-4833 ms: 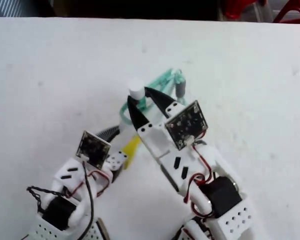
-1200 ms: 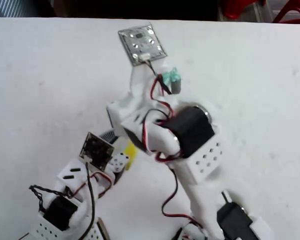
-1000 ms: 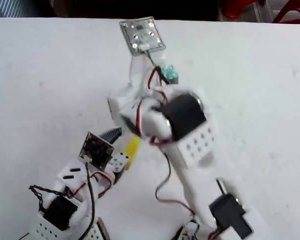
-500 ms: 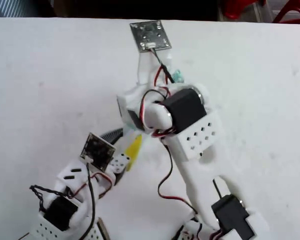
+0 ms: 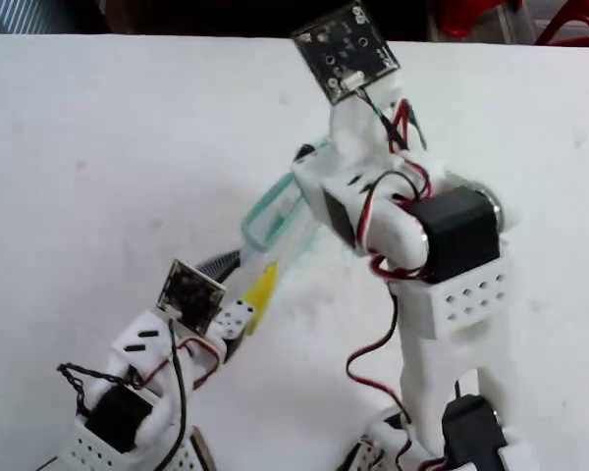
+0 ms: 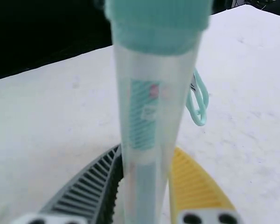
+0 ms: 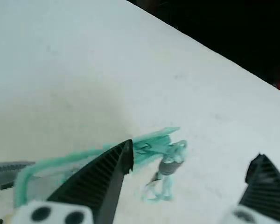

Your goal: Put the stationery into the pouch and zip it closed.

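Observation:
A clear pouch (image 5: pixel 275 235) with teal trim lies slanted across the table's middle. My left gripper (image 5: pixel 240 277) is shut on its near end, one grey finger (image 6: pixel 91 189) and one yellow finger (image 6: pixel 196 186) pressing the pouch (image 6: pixel 151 140). A teal-labelled stick (image 6: pixel 143 116) shows inside it. My right gripper (image 7: pixel 193 151) hangs open above the pouch's far end (image 7: pixel 151 140), where a grey zipper pull (image 7: pixel 168 165) with a teal cord lies between the black fingers (image 7: pixel 107 177) without touching them. The right arm (image 5: pixel 393 206) covers that end in the high view.
The white table (image 5: pixel 98 147) stretches bare to the left and far right. Its far edge runs along the top of the high view, with dark floor and red chair legs (image 5: pixel 569 20) beyond. A teal loop (image 6: pixel 198 100) hangs off the pouch's side.
The right arm has swung rightward and back off the pouch's middle, uncovering it. The white stick it held earlier is gone from its jaws. The left arm has kept still.

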